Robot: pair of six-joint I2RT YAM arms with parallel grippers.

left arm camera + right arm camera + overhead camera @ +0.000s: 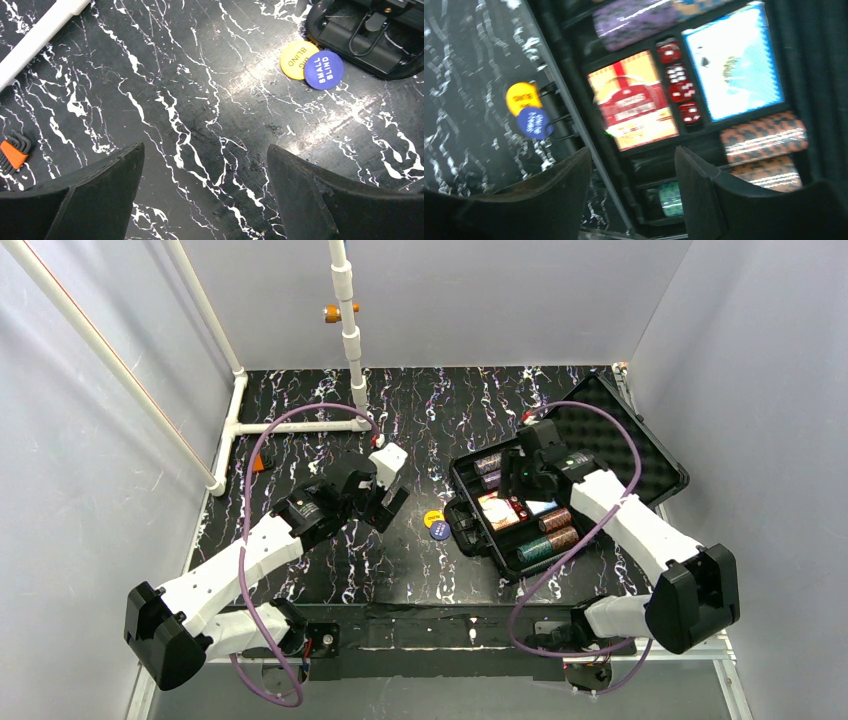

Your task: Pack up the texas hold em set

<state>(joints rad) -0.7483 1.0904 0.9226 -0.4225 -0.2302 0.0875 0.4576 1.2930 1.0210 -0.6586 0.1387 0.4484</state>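
At the far left of the bench (420,430) we see a small orange tool (12,152) lying near the white pipe frame (300,426). The left arm (250,550) reaches over the bare marbled surface, and its jaws stand wide open, the two black fingers (100,190) well apart with nothing between them and only bench below.

Moving right, the yellow button (296,57) and the blue button (324,70) lie on the bench just beside the front wall of the case, by its handle (370,42). The blue one overlaps the edge of the yellow one.

Next comes the black case (465,530), open and set at an angle on the right half of the bench, its foam-lined lid (610,440) thrown back toward the far right corner. Inside we make out the red deck (634,100) and the blue deck (736,62) with the red dice (681,82) in a row in the slot between them, and chip stacks (764,137) lying in the compartments around them.

The right arm (640,515) hangs over the case. Its wrist view is blurred, yet we see its jaws parted, the fingers (719,195) holding nothing, above the case's front edge
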